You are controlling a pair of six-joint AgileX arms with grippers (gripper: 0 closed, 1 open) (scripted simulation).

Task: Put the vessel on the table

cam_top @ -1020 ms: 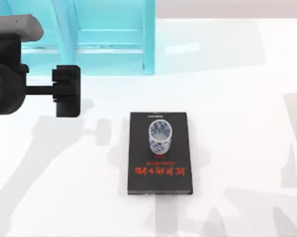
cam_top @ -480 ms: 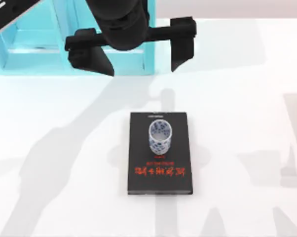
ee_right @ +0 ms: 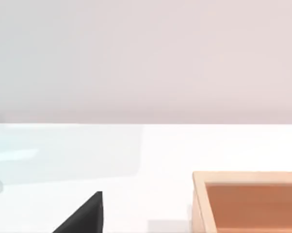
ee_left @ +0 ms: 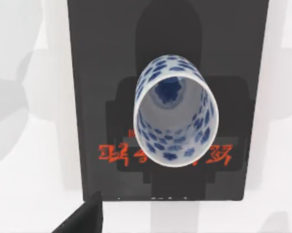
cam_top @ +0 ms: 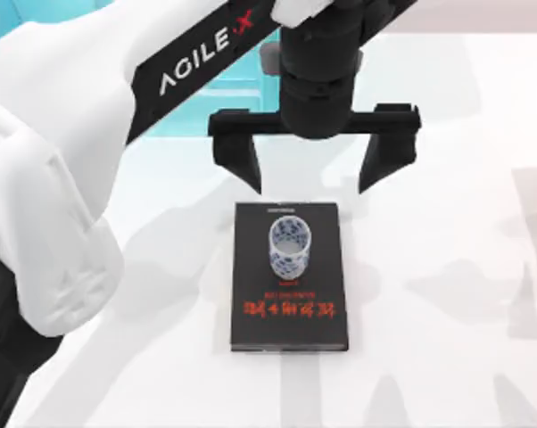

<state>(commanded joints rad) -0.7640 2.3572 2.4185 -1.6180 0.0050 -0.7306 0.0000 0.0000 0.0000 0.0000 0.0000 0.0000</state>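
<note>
Vessel [cam_top: 290, 247] upright on black book [cam_top: 289, 312] at mid-table [cam_top: 447, 357], left gripper [cam_top: 311, 165] poised just beyond book's far edge, fingers spread wide and empty, left arm [cam_top: 90, 134] slanting in from the left, turquoise shelf [cam_top: 184, 111] behind.

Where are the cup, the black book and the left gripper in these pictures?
vessel [cam_top: 290, 247]: top view, on its patterned side wall.
black book [cam_top: 290, 330]: top view, bare cover near the lettering.
left gripper [cam_top: 313, 169]: top view, midway between its open fingertips.
</note>
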